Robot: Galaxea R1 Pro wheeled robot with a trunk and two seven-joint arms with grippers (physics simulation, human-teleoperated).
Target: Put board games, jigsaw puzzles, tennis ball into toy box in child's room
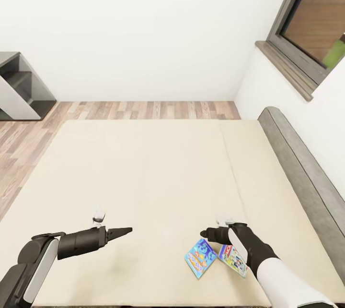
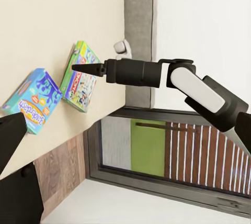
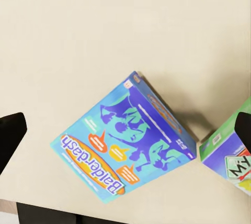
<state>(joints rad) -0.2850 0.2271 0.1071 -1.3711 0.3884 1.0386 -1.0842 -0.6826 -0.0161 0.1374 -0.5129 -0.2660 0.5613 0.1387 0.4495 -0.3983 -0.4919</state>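
A bedroom in a home, seen from where I stand at the bedside. A wide cream mattress point(image 1: 143, 178) fills the floor area before me, with a grey padded headboard point(image 1: 306, 173) along the wall on my right. Wood-plank flooring point(image 1: 143, 109) runs beyond it to plain white walls. A dark-framed window point(image 1: 311, 25) with a sill sits above the headboard, and a grey shelf unit point(image 1: 21, 87) stands in the far left corner.

Grey shelf point(image 1: 21, 87), window point(image 1: 318, 20), wood floor point(image 1: 143, 109)
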